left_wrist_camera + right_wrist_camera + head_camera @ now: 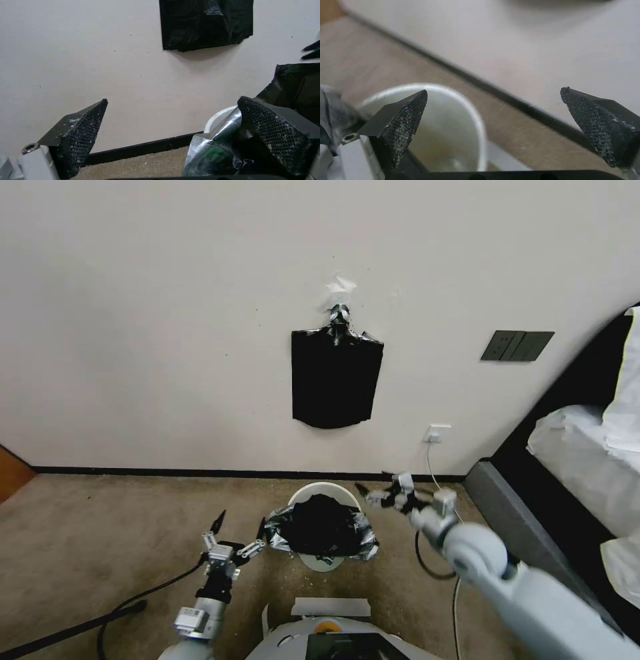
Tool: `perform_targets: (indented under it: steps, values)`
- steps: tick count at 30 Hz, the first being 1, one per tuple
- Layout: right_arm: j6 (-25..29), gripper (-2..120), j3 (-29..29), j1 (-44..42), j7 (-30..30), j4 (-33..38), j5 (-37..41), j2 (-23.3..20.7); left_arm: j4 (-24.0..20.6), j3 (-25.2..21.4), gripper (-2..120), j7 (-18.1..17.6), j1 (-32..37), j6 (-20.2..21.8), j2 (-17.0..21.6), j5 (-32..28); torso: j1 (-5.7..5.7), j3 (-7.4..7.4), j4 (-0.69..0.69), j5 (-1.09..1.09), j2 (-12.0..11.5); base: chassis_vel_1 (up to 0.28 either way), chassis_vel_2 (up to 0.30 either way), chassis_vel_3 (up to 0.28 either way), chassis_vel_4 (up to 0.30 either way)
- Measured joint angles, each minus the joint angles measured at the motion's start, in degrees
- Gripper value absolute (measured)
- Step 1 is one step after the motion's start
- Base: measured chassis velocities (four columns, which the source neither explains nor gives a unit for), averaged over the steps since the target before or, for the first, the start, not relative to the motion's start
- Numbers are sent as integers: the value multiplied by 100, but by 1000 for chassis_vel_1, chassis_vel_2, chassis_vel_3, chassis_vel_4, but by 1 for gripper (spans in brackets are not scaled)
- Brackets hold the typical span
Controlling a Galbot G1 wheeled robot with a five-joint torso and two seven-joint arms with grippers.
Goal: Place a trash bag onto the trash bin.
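The cream-white trash bin (325,487) stands on the carpet near the wall. The crinkled black trash bag (323,527) sits in its mouth, its silvery edges folded out over the near and side rim; the far rim is bare. My left gripper (239,525) is open just left of the bin, one finger (276,130) close beside the bag's edge (213,152). My right gripper (375,490) hangs open at the bin's far right, above the bare rim (476,120), holding nothing. In the right wrist view the bin's inside (446,135) is white and the bag (333,110) lies off to one side.
A flat bundle of black bags (337,380) hangs from a hook on the wall above the bin. A bed (580,453) stands at the right. A wall outlet (437,433) with a cord and floor cables (133,600) are nearby. Open carpet lies at the left.
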Motion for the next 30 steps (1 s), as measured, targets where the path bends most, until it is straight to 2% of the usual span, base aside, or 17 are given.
perform_targets:
  steps: [1,3,4,5,6,8,9,16,18,21,22,25,26,29,30]
  values:
    - [-2,100,-283,331,-193,-229,-27,48,-12,-28,100,5,19,0,-13,1,0,0,0,-3,0,0,0,0,0]
    - [-3,100,-459,523,-310,-385,-59,84,-20,-49,100,7,31,0,-22,2,0,0,0,-7,0,0,0,0,0]
    - [-2,100,-808,880,-509,-689,-132,190,-41,-95,100,15,65,0,-28,1,0,0,-4,-5,0,0,0,0,0]
    - [-2,100,-1041,1106,-631,-907,-185,278,-65,-137,100,18,94,-3,-32,1,0,0,-1,-1,0,0,0,0,0]
    - [-2,100,-1041,1106,-631,-907,-185,278,-65,-137,100,18,94,-3,-32,1,0,0,-1,-1,0,0,0,0,0]
    - [25,100,-1619,1620,-971,-1456,-297,532,-116,-250,100,32,196,-11,-42,-26,0,0,-3,-7,0,0,0,0,0]
    - [93,100,-1932,1860,-1187,-1775,-401,703,-149,-318,100,35,280,-15,-50,-104,0,0,-3,-2,0,0,0,0,0]
    - [242,99,-2331,2188,-1648,-2499,-497,1088,-161,-448,100,49,406,-77,-95,-180,0,0,-2,-3,0,0,0,0,0]
    - [248,99,-2337,2189,-1659,-2521,-503,1099,-161,-448,100,49,407,-78,-97,-181,0,0,-2,-3,0,0,0,0,0]
    - [284,86,-2376,2175,-1744,-2642,-547,1150,-157,-432,100,48,382,-80,-116,-182,0,0,-3,-4,0,0,0,0,0]
    - [284,86,-2376,2175,-1744,-2642,-547,1150,-157,-432,100,48,382,-80,-116,-182,0,0,-3,-4,0,0,0,0,0]
    - [317,71,-2423,2171,-1787,-2677,-605,1138,-151,-400,100,47,356,-80,-132,-145,0,0,-4,-3,0,0,0,0,0]
    - [317,71,-2423,2171,-1787,-2677,-605,1138,-151,-400,100,47,356,-80,-132,-145,0,0,-4,-3,0,0,0,0,0]
    - [328,58,-2438,2171,-1813,-2712,-609,1143,-147,-373,100,38,344,-80,-133,-127,-1,-1,-3,-3,0,0,0,0,0]
    - [337,49,-2446,2174,-1847,-2766,-624,1156,-146,-364,100,32,341,-80,-131,-127,-1,0,-3,-3,0,0,0,0,0]
